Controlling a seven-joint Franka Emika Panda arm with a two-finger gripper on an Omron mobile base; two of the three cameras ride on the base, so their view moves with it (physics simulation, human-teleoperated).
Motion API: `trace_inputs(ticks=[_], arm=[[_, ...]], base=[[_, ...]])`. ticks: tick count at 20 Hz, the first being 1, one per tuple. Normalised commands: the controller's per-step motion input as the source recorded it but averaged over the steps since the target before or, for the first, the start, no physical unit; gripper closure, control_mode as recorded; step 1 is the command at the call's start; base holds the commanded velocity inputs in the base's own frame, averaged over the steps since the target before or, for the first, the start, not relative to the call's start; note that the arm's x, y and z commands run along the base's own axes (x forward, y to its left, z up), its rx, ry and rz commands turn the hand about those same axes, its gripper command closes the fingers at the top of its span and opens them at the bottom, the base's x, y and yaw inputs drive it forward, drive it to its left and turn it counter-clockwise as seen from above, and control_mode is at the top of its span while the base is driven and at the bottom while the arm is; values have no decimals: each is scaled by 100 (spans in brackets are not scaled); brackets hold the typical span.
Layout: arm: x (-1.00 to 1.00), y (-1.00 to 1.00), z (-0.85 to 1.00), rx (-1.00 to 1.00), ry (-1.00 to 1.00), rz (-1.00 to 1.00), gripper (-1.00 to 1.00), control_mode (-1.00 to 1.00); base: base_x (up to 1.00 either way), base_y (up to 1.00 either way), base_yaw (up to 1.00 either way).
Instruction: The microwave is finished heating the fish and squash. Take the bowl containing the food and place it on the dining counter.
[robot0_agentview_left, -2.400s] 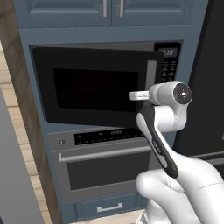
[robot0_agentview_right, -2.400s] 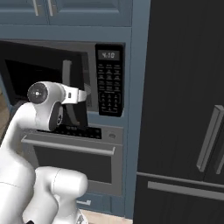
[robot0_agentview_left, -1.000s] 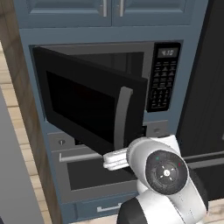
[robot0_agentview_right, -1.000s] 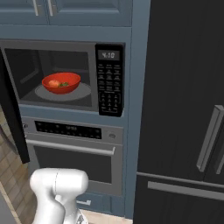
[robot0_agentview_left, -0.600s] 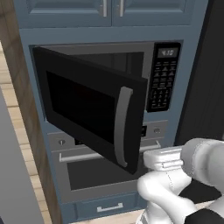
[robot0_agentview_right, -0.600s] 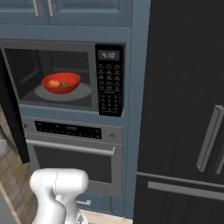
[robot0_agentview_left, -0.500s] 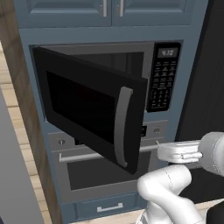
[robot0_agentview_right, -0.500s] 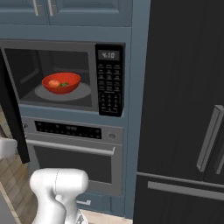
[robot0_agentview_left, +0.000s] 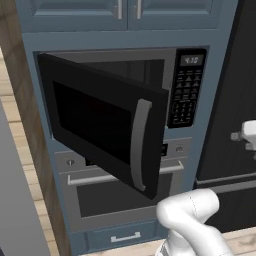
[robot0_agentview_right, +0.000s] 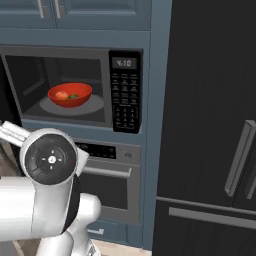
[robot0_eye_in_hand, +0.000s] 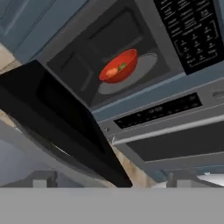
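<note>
Nearest in the right base view is the arm's wrist joint, low at 8 o'clock, below the microwave opening. The hand (robot0_eye_in_hand: 109, 178) has its two fingertips (robot0_eye_in_hand: 41, 178) spread wide apart at the bottom of the hand view, nothing between them, pinching nothing, and it looks down toward the microwave from higher than the bowl and outside it. Next out is the microwave (robot0_agentview_right: 80, 87) door (robot0_agentview_left: 107, 127), swung well open toward the left; in the left base view it covers most of the cavity, with its curved grey handle (robot0_agentview_left: 139, 145) at about 5 o'clock of the door panel. Under the microwave sits the oven (robot0_agentview_right: 112, 172) with its horizontal bar handle. Farthest in, the red bowl (robot0_agentview_right: 70, 94) rests on the round turntable plate (robot0_agentview_right: 75, 106) at the middle of the cavity floor, upright, with the food (robot0_agentview_right: 65, 95) in it: an orange lump and a small green piece beside it. In the hand view the bowl (robot0_eye_in_hand: 119, 66) sits around 12 o'clock, well apart from the fingertips. To the right of the cavity is the keypad (robot0_agentview_right: 125, 92) with its lit display. Progress, judged: door opening looks done, bowl untouched. Left: reach into the cavity, grip the bowl by its rim, lift it out level, drive to the dining counter, set it down. So the task is at an early stage.
</note>
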Motion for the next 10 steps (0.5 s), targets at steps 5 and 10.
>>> trace_inputs(ticks=[5,10], arm=[[95,3,-20,29,24,3,-100,-100],[91,22,-27,23,12,1,-100,-100]], base=[[0,0,0],[0,0,0]])
